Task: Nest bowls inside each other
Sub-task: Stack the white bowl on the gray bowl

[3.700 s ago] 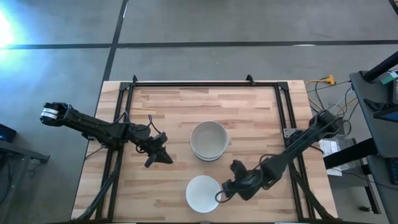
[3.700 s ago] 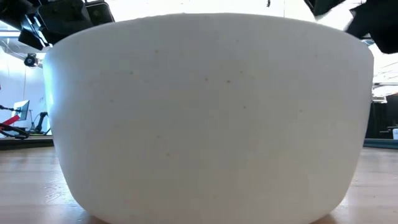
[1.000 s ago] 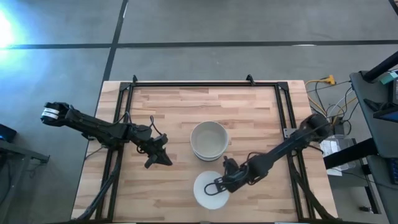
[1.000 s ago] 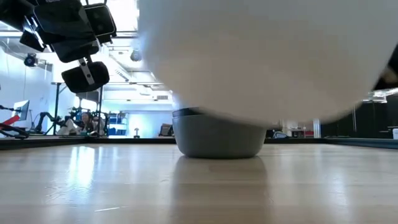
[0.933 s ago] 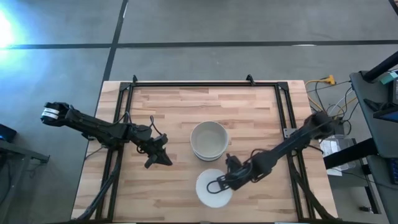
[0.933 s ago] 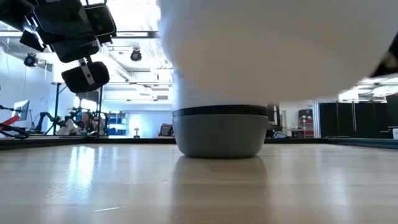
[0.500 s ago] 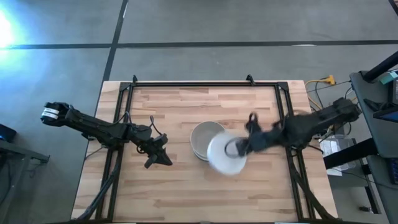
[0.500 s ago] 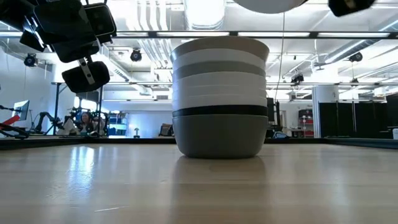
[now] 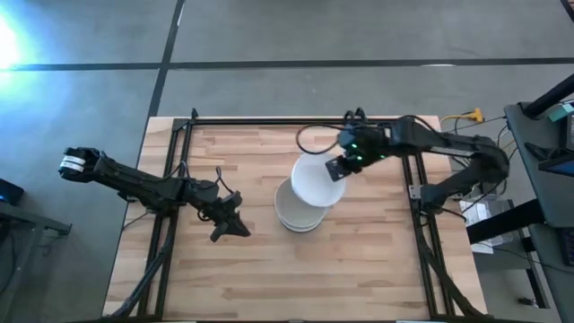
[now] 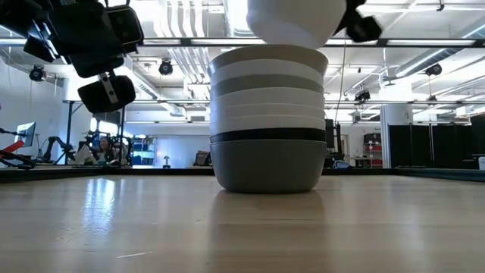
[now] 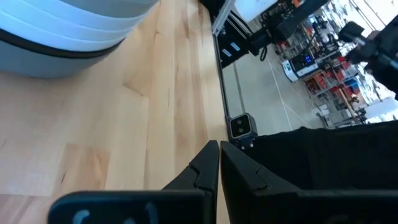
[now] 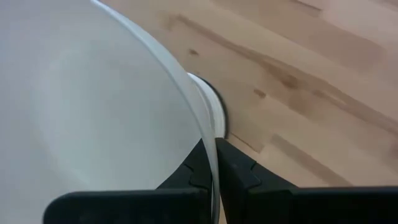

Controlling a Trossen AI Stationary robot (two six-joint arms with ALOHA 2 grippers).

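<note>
A stack of several nested bowls [image 9: 300, 213] stands mid-table, white ones over a black and a dark grey one [image 10: 267, 163], whose base rests on the wood. A white bowl [image 9: 317, 180] hangs just above the stack [image 10: 295, 19], offset toward the far right, with my right gripper [image 9: 334, 169] shut on it. My left gripper [image 9: 226, 230] hovers shut and empty left of the stack [image 11: 217, 167]. My right gripper pinches the white bowl's rim [image 12: 209, 149] on the side toward the table's right, one finger [image 12: 198, 169] inside the bowl and one [image 12: 235, 169] outside. The fingers come from the table's right. The bowl hangs clear above the stack, its opening up.
A black metal frame [image 9: 296, 120] runs along the table's far edge and sides. Bare wood lies in front of the stack [image 9: 296, 278]. Beyond the table's right edge are cables and equipment [image 9: 489, 179].
My right gripper has lifted the white bowl off the near part of the table and swung it up and toward the far edge, over the stack. The bowl now hangs above the stack's top. The stack has stayed put.
</note>
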